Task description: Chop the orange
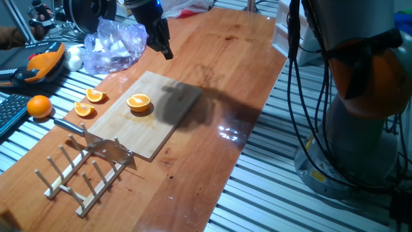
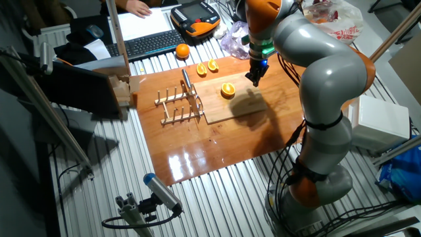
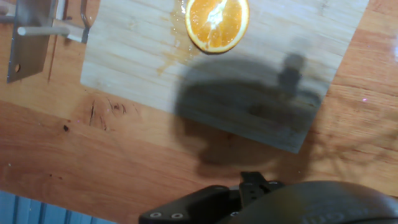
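The orange is a half with its cut face up, on the left part of a pale wooden cutting board. It also shows in the other fixed view and at the top of the hand view. My gripper hangs well above the board; it also shows in the other fixed view. Its fingers look pressed together and hold nothing. In the hand view only the dark gripper body shows at the bottom. A knife lies with its blade on a wooden rack beside the board.
A whole orange and two thin orange wedges lie left of the board. A clear plastic bag and an orange pendant sit at the back left. The robot base stands to the right.
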